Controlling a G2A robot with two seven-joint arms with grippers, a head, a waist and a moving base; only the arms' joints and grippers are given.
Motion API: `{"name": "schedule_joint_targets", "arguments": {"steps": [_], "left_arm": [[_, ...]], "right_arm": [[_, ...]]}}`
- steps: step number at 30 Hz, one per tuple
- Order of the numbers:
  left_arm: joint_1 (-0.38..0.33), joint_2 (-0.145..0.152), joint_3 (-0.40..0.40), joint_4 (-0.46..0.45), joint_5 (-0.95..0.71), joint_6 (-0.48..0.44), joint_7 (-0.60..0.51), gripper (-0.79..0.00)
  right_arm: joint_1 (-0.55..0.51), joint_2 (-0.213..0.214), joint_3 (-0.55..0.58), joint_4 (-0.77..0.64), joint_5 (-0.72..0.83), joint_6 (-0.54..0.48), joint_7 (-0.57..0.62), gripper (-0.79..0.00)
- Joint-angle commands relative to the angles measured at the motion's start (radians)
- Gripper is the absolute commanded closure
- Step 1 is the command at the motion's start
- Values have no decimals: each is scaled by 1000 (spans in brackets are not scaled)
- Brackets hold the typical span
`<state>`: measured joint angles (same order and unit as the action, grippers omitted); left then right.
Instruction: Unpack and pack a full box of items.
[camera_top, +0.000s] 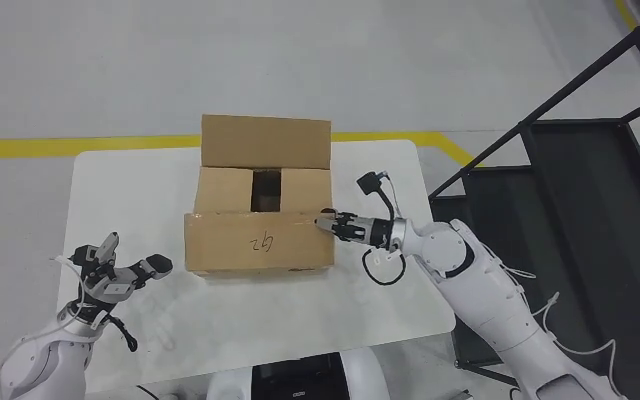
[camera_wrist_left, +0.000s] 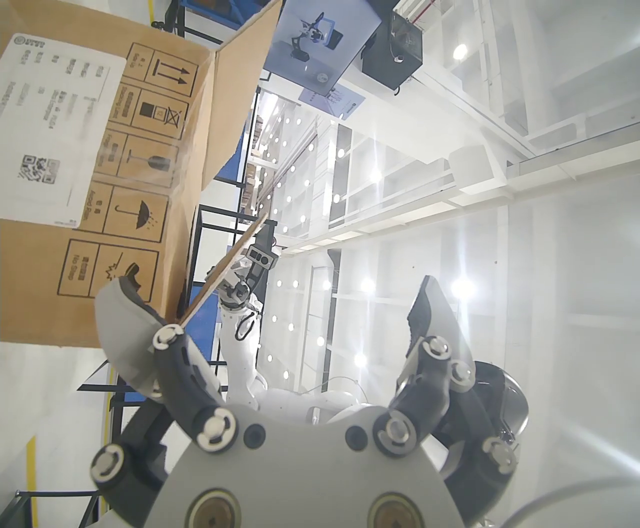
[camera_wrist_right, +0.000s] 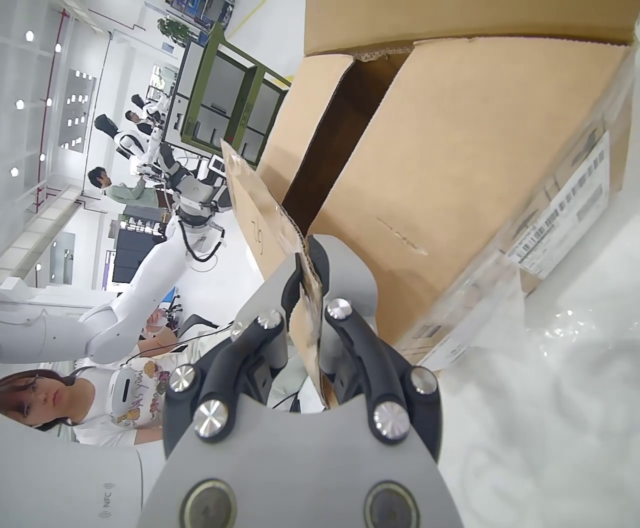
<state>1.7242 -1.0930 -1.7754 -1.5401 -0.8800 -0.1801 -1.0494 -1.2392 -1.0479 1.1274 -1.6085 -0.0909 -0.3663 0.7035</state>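
A brown cardboard box (camera_top: 262, 195) stands in the middle of the white table (camera_top: 370, 300), its far flap up and its near flap (camera_top: 258, 243) partly lifted but still leaning inward over the box. A dark gap shows between the two inner flaps. My right gripper (camera_top: 325, 222) is shut on the right end of the near flap; in the right wrist view the flap's edge (camera_wrist_right: 260, 200) is pinched between the fingers (camera_wrist_right: 320, 260). My left gripper (camera_top: 125, 262) hangs open over the table to the left of the box, holding nothing. The left wrist view shows the box's labelled side (camera_wrist_left: 100, 165) beyond the open fingers (camera_wrist_left: 120, 320).
A yellow floor line (camera_top: 100, 146) runs behind the table. A dark metal stair with a rail (camera_top: 560, 170) stands close on the right. Bare table lies in front of the box and to its left.
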Motion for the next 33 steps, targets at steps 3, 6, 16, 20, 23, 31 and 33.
{"name": "schedule_joint_targets", "arguments": {"steps": [3,6,16,20,23,31,33], "left_arm": [[1,0,-2,-1,3,3,0,-785],[1,0,-2,0,1,4,-3,-785],[0,-2,2,2,-1,1,-12,-785],[6,-3,0,-8,-2,-1,-13,-785],[11,-3,-4,-13,-3,-4,-13,-785],[22,-5,-11,-23,-12,-14,-16,-785],[24,-5,-10,-26,-13,-16,-17,-785]], "right_arm": [[43,-5,-11,23,-14,-6,8,0],[64,-5,-12,45,-30,-16,21,0],[64,4,14,21,17,-43,117,-785],[25,14,41,-36,56,-68,170,-785],[-14,24,69,-83,79,-86,210,-785],[-134,52,140,-187,106,-144,317,-785],[-165,57,145,-206,104,-155,333,-785]]}}
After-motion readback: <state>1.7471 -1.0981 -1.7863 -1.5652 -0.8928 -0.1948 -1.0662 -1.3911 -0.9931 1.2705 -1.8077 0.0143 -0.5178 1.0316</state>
